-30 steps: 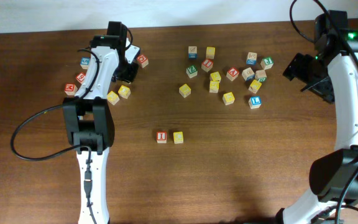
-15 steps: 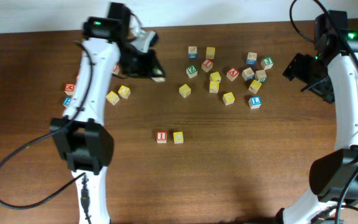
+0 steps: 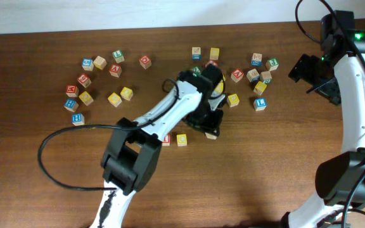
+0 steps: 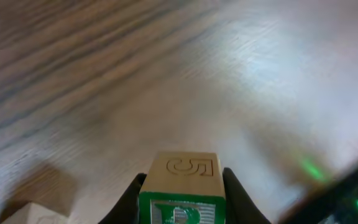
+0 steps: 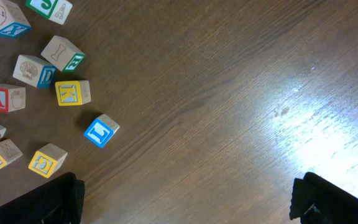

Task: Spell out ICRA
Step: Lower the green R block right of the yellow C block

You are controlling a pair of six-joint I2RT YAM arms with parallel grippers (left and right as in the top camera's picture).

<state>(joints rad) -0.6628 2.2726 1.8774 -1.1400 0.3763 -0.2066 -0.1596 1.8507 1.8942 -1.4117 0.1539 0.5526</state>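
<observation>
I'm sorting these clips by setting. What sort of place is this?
Likely a robotics lab bench: two white robot arms, a wooden table, scattered alphabet cubes, one green-printed cube in the left gripper.

- Your table (image 5: 229,93) is dark brown wood with clear grain; its smooth finish gives off a bright sheen under the light.
- The green R cube (image 4: 182,186) is pale, matt bare wood, with a stamped top and a printed green face.
- The red A cube (image 5: 2,98) is the same pale wood, printed red.
- The right arm's shell (image 3: 358,107) looks like glossy white plastic.
</observation>
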